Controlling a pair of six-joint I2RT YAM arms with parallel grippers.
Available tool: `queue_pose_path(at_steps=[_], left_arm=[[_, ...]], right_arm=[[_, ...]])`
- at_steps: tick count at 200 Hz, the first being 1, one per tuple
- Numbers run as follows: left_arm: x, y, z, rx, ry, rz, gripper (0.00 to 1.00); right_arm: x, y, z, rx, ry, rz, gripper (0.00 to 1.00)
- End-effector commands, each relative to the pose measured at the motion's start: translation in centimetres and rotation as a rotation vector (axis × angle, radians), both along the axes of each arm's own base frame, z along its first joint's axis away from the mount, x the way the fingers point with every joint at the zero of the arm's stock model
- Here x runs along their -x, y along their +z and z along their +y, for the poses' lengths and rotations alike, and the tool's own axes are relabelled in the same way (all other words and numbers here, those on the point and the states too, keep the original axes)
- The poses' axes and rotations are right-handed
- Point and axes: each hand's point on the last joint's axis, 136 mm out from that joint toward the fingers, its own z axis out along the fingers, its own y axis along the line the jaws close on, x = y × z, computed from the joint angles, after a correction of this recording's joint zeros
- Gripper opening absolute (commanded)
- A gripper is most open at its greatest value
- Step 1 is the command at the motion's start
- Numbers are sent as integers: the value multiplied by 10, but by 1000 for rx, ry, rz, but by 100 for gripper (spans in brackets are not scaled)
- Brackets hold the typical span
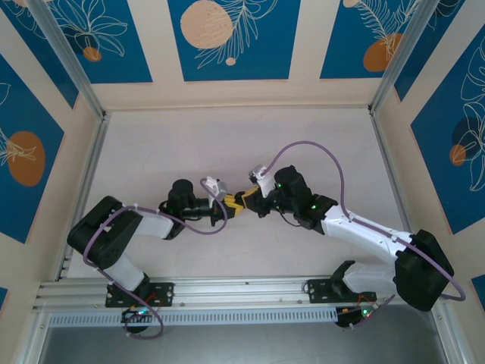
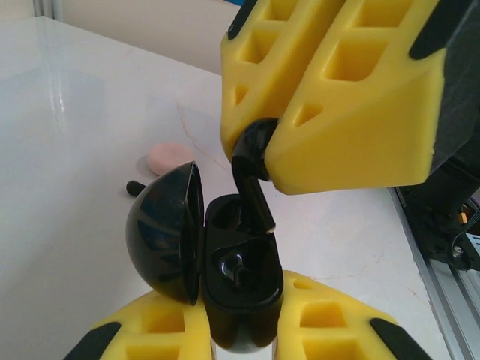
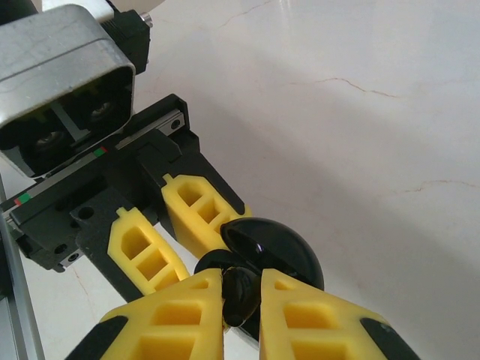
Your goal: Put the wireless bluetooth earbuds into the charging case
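The black charging case (image 2: 238, 289) is clamped upright in my left gripper (image 2: 244, 313), its domed lid (image 2: 161, 232) swung open to the left. My right gripper (image 2: 259, 148) hangs just above it, shut on a black earbud (image 2: 252, 189). The earbud's stem points down into the case's far socket. In the right wrist view the same earbud (image 3: 241, 298) sits between my right gripper (image 3: 241, 289), with the case lid (image 3: 283, 251) just beyond. From above, the left gripper (image 1: 232, 203) and right gripper (image 1: 248, 200) meet at mid-table. A small black piece (image 2: 133, 187), apparently the other earbud, lies on the table.
A flat pale-pink disc (image 2: 169, 156) lies on the white table (image 2: 75, 150) beyond the case, next to the small black piece. An aluminium rail (image 1: 227, 292) runs along the near edge, and framed walls close in both sides.
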Motion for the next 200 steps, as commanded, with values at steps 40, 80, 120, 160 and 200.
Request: queue_pose_path(at_steps=[40,80,120,160,200], left_arm=[[3,19,-8,55,-45,-38,14],[1,25,-9,73,-40,-44,14],[1,31,-9,94,-38,-47,14],[-1,34,-9,102,-30,-51,14],[-2,32,-9,88,-26,-57,14]], right_arm=[[-1,9,10,-23,33,-25,15],[-1,1,9,4,28,-16,15],[1,-4,6,31,29,-10,15],[5,-11,2,66,33,-8,15],[4,-9,-3,107,23,-35,15]])
